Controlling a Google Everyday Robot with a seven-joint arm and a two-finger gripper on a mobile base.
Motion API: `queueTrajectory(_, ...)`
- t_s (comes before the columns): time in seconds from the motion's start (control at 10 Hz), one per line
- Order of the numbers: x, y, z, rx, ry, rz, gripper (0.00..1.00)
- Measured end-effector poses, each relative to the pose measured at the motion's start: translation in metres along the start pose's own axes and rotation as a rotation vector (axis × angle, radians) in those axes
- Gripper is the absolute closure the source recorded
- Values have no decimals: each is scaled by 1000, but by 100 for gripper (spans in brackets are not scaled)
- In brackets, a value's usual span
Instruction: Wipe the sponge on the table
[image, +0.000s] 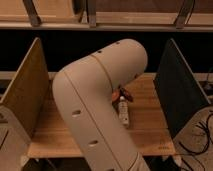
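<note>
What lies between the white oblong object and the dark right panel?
Camera view: only bare table from white object to dark panel. The gripper is out of sight behind the arm.

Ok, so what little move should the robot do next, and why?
Probably swing the arm slightly aside first. Its bulk covers the middle of the table and hides the end effector, and no sponge shows. Only a small reddish-brown thing and a white oblong thing peek out at its right edge, so wiping blind could knock them.
</note>
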Motion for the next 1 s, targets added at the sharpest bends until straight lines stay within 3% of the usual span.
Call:
queueTrajectory(0.3, -3, 18, -15, -9, -47, -59, 97)
queueTrajectory(0.5, 15, 9, -20, 10, -50, -49, 78)
queueTrajectory(0.7, 27, -1, -22, 1, -56, -26, 61)
queueTrajectory(0.9, 35, 3, -17, -39, -56, -14, 41)
queueTrajectory(1.0, 35, 10, -14, -61, -57, -23, 38)
